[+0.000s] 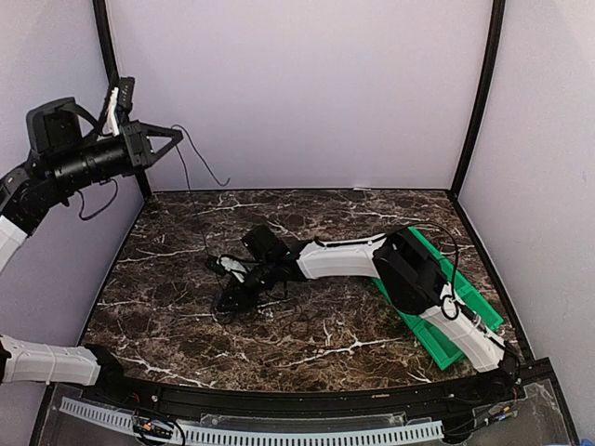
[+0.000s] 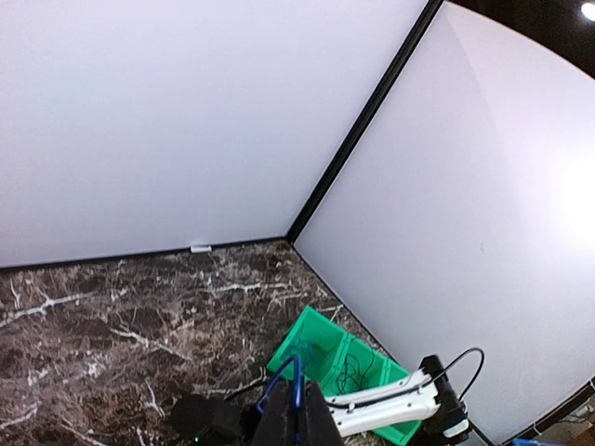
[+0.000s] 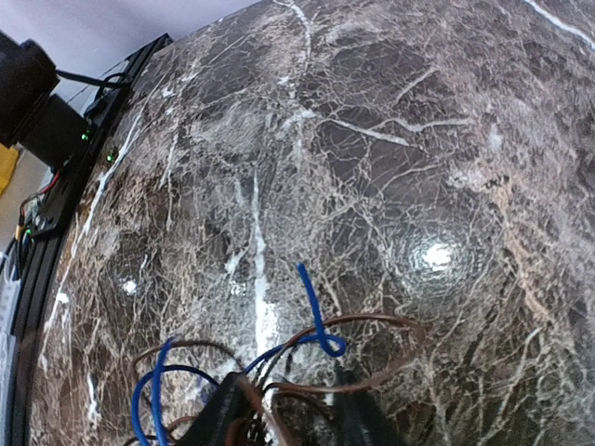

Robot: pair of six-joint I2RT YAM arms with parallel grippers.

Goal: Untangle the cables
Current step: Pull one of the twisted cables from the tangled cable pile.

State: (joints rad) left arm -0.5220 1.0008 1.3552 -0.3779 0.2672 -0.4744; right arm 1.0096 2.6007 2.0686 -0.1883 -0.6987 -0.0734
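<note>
At the right claw (image 3: 288,398): spread partway, a finger on each side of the knot, no strand visibly pinched. Between those fingers, a heap of the cables (image 3: 279,372): blue cable (image 3: 311,302) threaded through brown cables (image 3: 372,318), flat on the surface (image 3: 390,139), well to the left of the green bin (image 1: 479,302). Farther out, at the left claw (image 1: 177,135): pressed together on what looks like the blue cable, high up, far left of the bin and well above it.

Pointing: from the knot steeply upward and away from the bin to that high claw, long axis along that slanted line, with a short tail dangling past the pinch. On the surface, a free blue end aimed away from the right claw, seemingly hooked in a small curl round a brown loop.

Likely trouble, judged from here: closing on several strands at once and hauling the whole knot instead of one cord; pulling harder from above and cinching that curl tight; losing the thin cord from the upper pinch under tension.
</note>
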